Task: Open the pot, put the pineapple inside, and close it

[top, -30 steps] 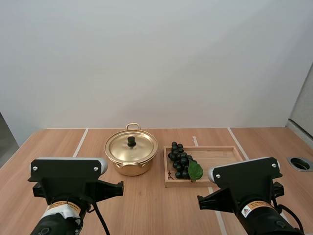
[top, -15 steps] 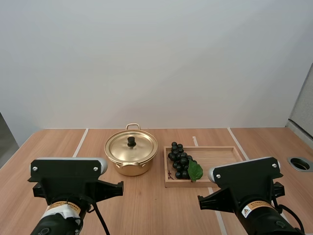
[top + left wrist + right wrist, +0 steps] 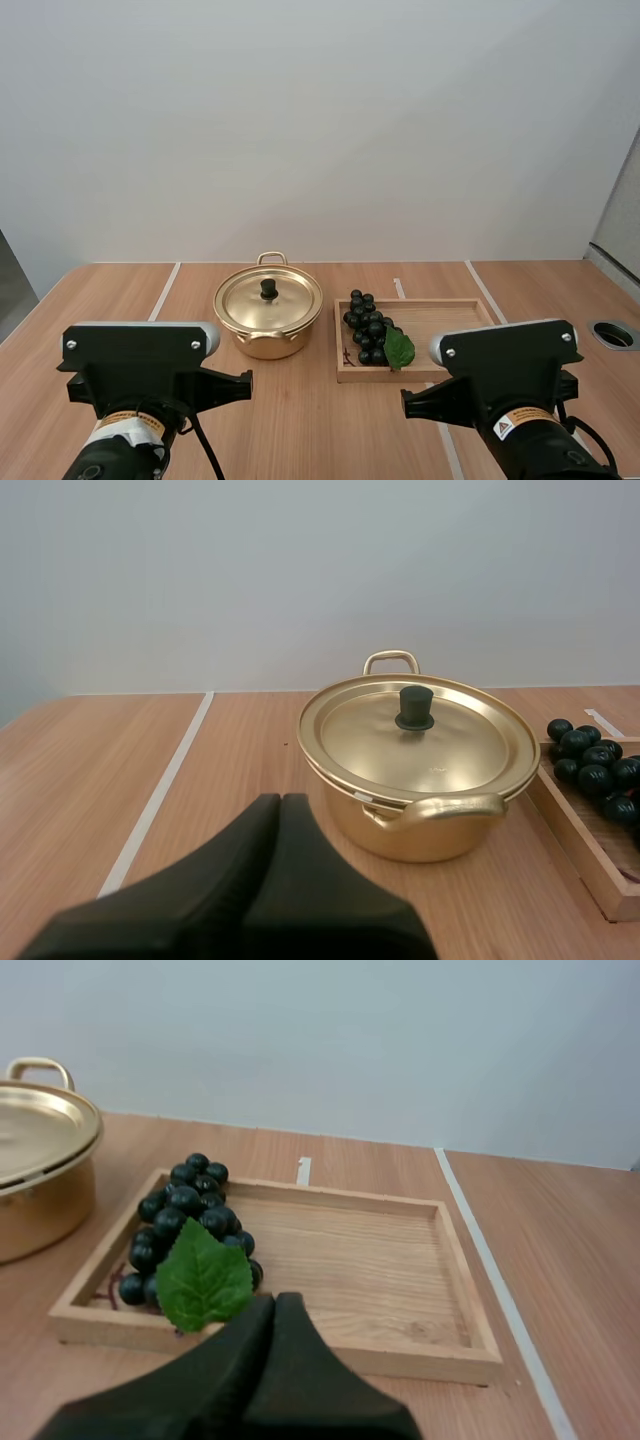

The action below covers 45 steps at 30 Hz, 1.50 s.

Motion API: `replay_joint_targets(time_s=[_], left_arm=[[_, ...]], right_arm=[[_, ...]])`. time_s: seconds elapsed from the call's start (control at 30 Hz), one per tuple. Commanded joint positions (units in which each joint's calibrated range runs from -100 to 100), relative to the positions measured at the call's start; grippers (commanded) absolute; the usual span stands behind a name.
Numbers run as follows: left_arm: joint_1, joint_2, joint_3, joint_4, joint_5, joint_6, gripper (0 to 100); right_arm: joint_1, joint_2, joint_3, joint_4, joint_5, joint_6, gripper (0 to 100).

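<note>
High cam sits up behind the robot, looking forward and down across the table (image 3: pixel 300 425). Left wrist cam is low and close, facing the pot (image 3: pixel 420 825) side-on; right wrist cam is close too, angled down onto the tray (image 3: pixel 350 1250). All three share pot and tray.

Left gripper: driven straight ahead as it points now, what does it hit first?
Most likely the pot, low on its near wall, lid on. The shut left gripper lines up close to the pot's edge, so it may only graze it.
</note>
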Motion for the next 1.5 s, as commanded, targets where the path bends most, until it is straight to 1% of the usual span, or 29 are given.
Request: replay_joint_targets(time_s=[0.0,0.13,0.3,0.43,1.1,1.13,1.27,1.47], left_arm=[[0.05,-0.3,0.1,-0.9,-0.5,-0.2,0],[0.05,-0.3,0.1,-0.9,-0.5,-0.2,0],[0.05,-0.3,0.1,-0.9,-0.5,-0.2,0],[0.05,-0.3,0.1,-0.9,-0.5,-0.2,0],[0.05,-0.3,0.1,-0.9,-0.5,-0.2,0],[0.05,-0.3,0.1,-0.9,-0.5,-0.2,0],[0.05,-0.3,0.1,-0.9,-0.5,-0.2,0],[0.32,-0.3,0.1,-0.9,-0.5,-0.2,0]], right_arm=[[-0.1,-0.3,0.2,5.8,-2.1,-0.1,0],[-0.6,-0.3,0.2,5.8,-0.3,-0.3,0],[-0.6,-0.3,0.2,0.5,-0.3,-0.3,0],[-0.6,-0.3,0.2,1.8,-0.3,-0.3,0],[-0.2,-0.3,0.2,2.2,0.0,0.1,0],[-0.2,-0.3,0.2,2.3,0.0,0.3,0],[-0.2,-0.3,0.2,2.3,0.5,5.2,0],[-0.2,-0.3,0.2,2.3,0.5,5.9,0]])
